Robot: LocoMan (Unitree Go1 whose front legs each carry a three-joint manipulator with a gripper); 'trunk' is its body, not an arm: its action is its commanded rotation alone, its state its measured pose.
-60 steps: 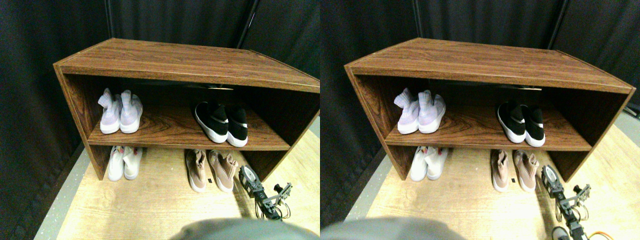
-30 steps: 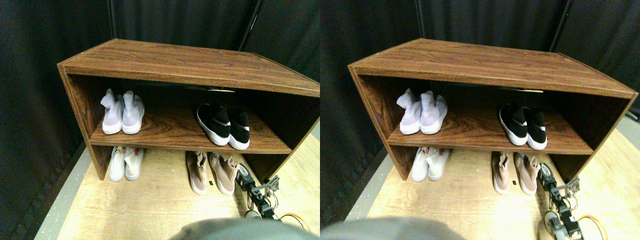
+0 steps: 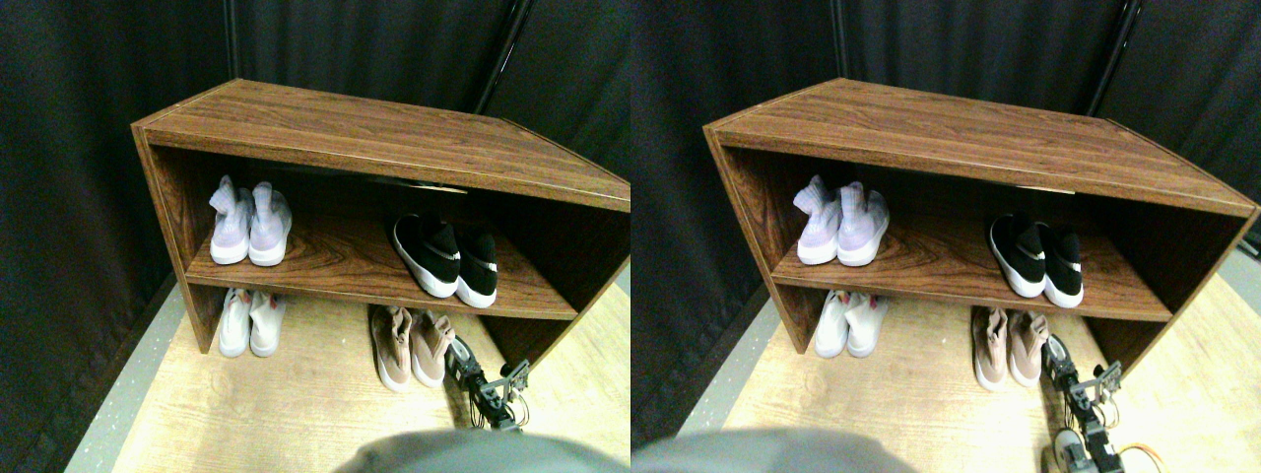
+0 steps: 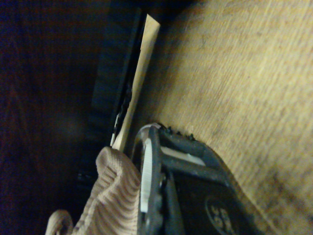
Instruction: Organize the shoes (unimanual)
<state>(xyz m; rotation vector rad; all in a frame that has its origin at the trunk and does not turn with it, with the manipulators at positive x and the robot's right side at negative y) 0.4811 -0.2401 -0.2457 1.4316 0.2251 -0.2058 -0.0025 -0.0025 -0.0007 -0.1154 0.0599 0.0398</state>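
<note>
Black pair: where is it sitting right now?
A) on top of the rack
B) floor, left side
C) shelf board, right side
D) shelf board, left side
C: the black pair stands on the right part of the shelf board, above the pinkish-beige pair on the floor.

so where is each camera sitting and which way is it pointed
Stereo pair view: high on the robot, facing forward and down at the shoe rack; the right manipulator's gripper shows lower right.
Wrist view: behind the gripper, facing along it at the floor.
Both show the pinkish-beige shoe beside the gripper.
</note>
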